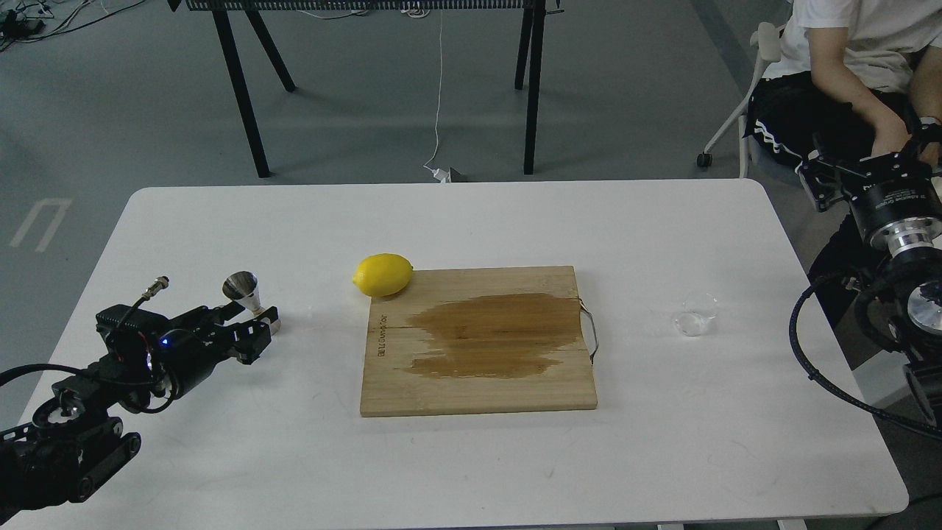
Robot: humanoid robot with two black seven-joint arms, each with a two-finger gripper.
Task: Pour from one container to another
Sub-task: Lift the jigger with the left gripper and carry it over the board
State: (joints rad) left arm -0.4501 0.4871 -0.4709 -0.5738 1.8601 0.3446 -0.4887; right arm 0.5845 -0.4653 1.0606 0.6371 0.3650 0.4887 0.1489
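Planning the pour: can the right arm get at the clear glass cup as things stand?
Probably yes. The glass cup stands alone on bare white table right of the cutting board, with nothing between it and the right gripper, which is raised off the table's right edge.

- Grey floor (132, 110), smooth, with a pale painted marking (40, 224) at the far left.
- White table (471, 471) with rounded corners filling the foreground.
- Black-legged table (243, 88) standing beyond the far edge, white cable (439, 96) hanging down to a plug on the floor.
- Seated person (846, 66) on a white wheeled chair (743, 110) past the far right corner.
- Even, soft light; faint shadows.
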